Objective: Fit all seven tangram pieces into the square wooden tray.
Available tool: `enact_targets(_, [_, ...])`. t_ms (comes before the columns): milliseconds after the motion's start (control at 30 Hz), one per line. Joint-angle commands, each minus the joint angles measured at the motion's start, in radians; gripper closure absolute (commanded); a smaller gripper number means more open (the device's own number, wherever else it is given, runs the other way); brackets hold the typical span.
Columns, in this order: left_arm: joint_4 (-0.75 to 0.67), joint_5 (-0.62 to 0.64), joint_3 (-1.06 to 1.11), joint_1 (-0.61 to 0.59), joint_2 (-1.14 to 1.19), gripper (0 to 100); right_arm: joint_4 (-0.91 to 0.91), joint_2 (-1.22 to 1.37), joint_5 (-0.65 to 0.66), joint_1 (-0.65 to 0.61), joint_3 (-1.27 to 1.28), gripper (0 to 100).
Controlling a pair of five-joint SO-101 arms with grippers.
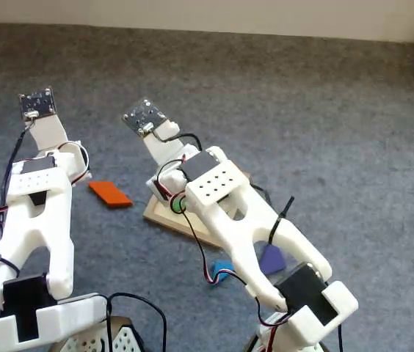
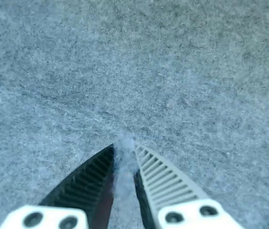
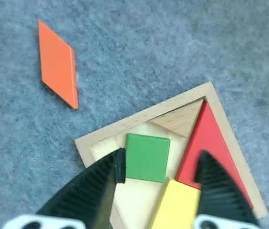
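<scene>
Carpet (image 1: 317, 117) far & right of tray (image 1: 163, 214) is open. Betw. the arms, orange piece (image 1: 110, 193) lies in the lane. Right arm (image 1: 225, 202) covers tray from above; blue piece (image 1: 222, 270) & purple piece (image 1: 271, 258) crowd its near side.

pale wooden tray (image 3: 139, 117), matt orange piece (image 3: 57, 63), fuzzy grey carpet (image 2: 172, 71)

Right arm (image 1: 222, 198) hides most of the tray (image 1: 161, 213)
</scene>
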Motion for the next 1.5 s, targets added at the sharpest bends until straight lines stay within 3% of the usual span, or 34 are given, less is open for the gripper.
enact_targets(0, [-0.015, 0.009, -0.03, -0.005, -0.033, 95, -0.028, 0.005, -0.006, 0.019, -0.005, 93.7])
enact_targets(300, [-0.012, 0.009, -0.028, -0.005, -0.033, 95, -0.099, 0.229, 0.072, 0.028, -0.008, 95.0])
enact_targets(767, [-0.011, 0.008, -0.027, -0.002, -0.033, 95, -0.17, 0.242, 0.071, 0.128, -0.024, 95.4])
enact_targets(1067, [-0.011, 0.008, -0.027, -0.002, -0.033, 95, 0.005, -0.142, 0.069, 0.088, 0.039, 95.4])
enact_targets(1467, [-0.011, 0.006, -0.027, 0.016, -0.033, 95, 0.004, -0.708, 0.075, 0.128, 0.397, 95.4])
